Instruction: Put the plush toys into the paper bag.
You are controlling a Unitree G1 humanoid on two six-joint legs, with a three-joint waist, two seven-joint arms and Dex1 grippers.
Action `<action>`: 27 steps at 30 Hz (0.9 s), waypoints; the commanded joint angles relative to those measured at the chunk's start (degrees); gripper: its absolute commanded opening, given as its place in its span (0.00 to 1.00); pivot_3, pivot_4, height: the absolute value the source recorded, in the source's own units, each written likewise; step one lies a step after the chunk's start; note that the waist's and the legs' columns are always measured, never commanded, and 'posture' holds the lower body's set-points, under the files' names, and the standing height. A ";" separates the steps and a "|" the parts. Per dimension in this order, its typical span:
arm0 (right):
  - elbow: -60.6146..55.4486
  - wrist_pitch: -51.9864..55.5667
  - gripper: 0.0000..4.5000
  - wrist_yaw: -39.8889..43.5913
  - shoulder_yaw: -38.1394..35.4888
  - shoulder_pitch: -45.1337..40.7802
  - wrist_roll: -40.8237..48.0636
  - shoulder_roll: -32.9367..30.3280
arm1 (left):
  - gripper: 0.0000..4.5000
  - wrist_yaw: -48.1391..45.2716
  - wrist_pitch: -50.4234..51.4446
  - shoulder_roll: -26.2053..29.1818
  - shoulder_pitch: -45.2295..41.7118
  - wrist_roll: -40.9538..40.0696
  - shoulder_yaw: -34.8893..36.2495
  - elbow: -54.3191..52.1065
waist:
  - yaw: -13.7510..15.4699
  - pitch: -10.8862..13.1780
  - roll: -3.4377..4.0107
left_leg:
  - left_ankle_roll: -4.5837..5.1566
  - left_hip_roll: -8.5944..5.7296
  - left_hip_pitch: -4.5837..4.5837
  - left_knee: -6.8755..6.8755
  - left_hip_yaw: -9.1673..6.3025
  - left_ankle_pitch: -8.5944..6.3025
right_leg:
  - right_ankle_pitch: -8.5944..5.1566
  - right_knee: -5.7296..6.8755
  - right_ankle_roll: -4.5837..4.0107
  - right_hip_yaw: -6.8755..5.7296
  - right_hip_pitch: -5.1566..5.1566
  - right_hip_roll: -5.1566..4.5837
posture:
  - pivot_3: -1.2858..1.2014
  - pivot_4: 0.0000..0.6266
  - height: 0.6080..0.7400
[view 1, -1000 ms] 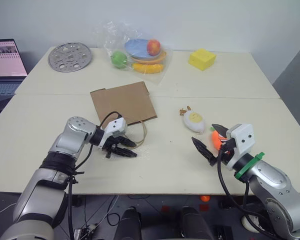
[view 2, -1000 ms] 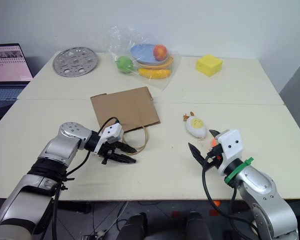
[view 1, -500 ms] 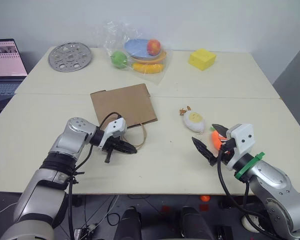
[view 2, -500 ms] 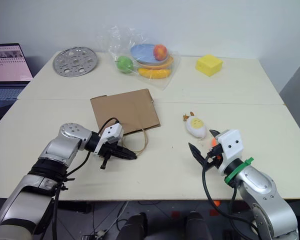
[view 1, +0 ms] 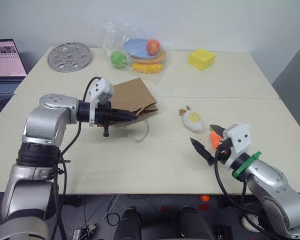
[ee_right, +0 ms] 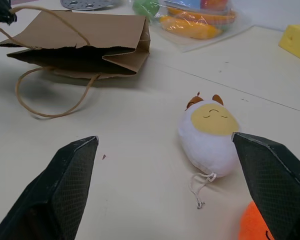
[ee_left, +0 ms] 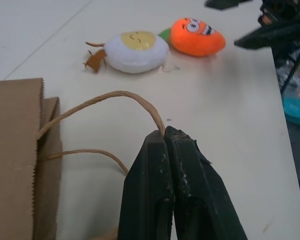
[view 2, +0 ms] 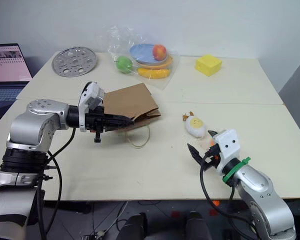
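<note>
The brown paper bag (view 1: 132, 96) lies on the table with its mouth facing the toys. Its upper side is raised, so the mouth gapes. My left gripper (view 1: 132, 115) is shut on the upper twisted handle (ee_left: 110, 97) and holds it above the table. The lower handle loop (view 1: 139, 134) rests on the table. To the right of the bag lies the white egg plush (view 1: 194, 120). The orange carrot plush (view 1: 215, 138) lies just beyond it. My right gripper (view 1: 209, 141) stands open, level, its fingers above the table near the carrot without touching it.
At the back of the table are a yellow sponge block (view 1: 201, 58), a clear plastic bag (view 1: 137, 52) with fruit and a blue plate, and a perforated metal disc (view 1: 69, 56). A laptop (view 1: 5, 65) stands at the far left.
My left gripper closed on the bag's handle and rose, lifting the bag's upper side and opening its mouth. The right arm and both toys stayed put.
</note>
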 commanded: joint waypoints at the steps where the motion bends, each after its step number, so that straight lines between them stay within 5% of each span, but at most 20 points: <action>1: 3.09 -2.02 1.00 -0.63 2.82 -3.94 -3.09 0.50 | 0.01 1.39 -2.92 0.75 -2.46 -0.35 1.64 -0.64 | -0.01 0.00 0.00 | 0.00 0.00 0.00 0.00 0.00 0.00 | 0.00 0.00 0.00 0.00 0.00 0.00 | 0.52 0.24 1.00; 4: 6.22 -2.87 0.86 -0.32 5.92 -7.73 -3.79 3.10 | 0.00 1.40 -2.70 0.27 -3.70 -1.60 1.34 -0.96 | -0.17 0.00 0.00 | 0.00 0.00 0.01 0.00 0.01 0.00 | 0.01 0.02 -0.01 0.00 -0.01 0.01 | 0.52 0.24 1.00; 15: 21.82 -6.79 0.01 -0.46 14.31 -23.10 -9.04 12.69 | 0.00 -0.52 2.33 -1.75 -5.86 -7.70 0.10 -4.98 | -0.89 0.01 0.01 | -0.01 0.00 -0.01 -0.04 -0.04 0.00 | 0.04 0.04 -0.05 -0.04 -0.03 0.01 | 0.52 0.24 1.00; 27: 41.23 -16.41 0.01 -0.64 15.61 -32.13 -13.18 22.37 | 0.00 1.46 8.32 -1.79 -8.47 -13.54 2.17 -8.37 | -0.98 0.02 0.03 | -0.01 0.00 -0.02 -0.11 -0.10 0.00 | 0.09 0.06 -0.09 -0.10 -0.05 0.01 | 0.52 0.24 1.00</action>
